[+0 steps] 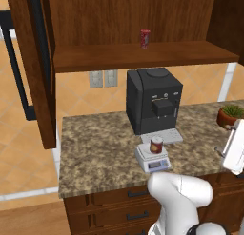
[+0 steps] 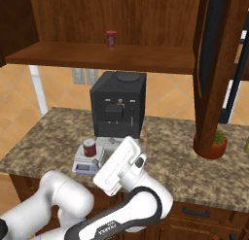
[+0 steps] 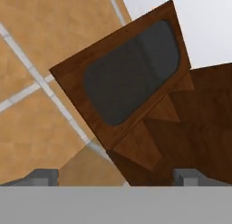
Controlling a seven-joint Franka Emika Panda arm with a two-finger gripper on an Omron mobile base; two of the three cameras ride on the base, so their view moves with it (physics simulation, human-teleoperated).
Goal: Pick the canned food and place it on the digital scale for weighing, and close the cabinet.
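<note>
left base view: can (image 1: 156,145) stands on scale (image 1: 152,159) on the table (image 1: 95,148); placement done. cabinet (image 1: 35,67) door open.
right base view: right door (image 2: 214,69) also open; closing remains.
hand view: end effector (image 3: 115,175) fingers apart, empty, facing a door panel.

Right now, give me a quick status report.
Gripper open, empty, facing cabinet door. Canned food on digital scale. Cabinet doors open.

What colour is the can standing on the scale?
Dark maroon with a pale label patch; the canned food shows best in the left base view.
</note>
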